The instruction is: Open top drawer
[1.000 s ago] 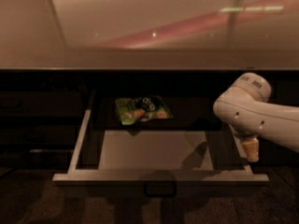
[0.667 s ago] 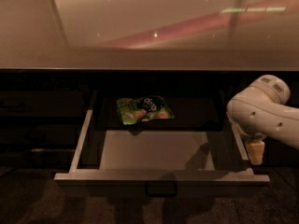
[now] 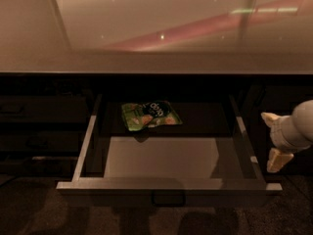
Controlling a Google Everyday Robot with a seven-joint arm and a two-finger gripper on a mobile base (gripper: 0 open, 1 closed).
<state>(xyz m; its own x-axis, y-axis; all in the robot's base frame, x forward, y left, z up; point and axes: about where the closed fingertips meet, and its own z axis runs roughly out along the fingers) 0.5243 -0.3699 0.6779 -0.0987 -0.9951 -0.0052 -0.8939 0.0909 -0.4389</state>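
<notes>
One top drawer (image 3: 82,153) stands pulled out beneath your desk (image 3: 146,62).
Your one claw (image 3: 268,141) hangs just right of it, its two fingers spread; one green snack bag (image 3: 149,115) lies at the drawer's back.

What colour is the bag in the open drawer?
The bag is green with a dark patch, in camera view. Claw hangs right of the drawer.

The top drawer (image 3: 83,151) stands pulled out below the worktop (image 3: 29,43). Its near floor is free from above, and a green snack bag (image 3: 150,115) occupies the back. The tool (image 3: 274,138), jaws apart, hangs just outside the right rim.
</notes>
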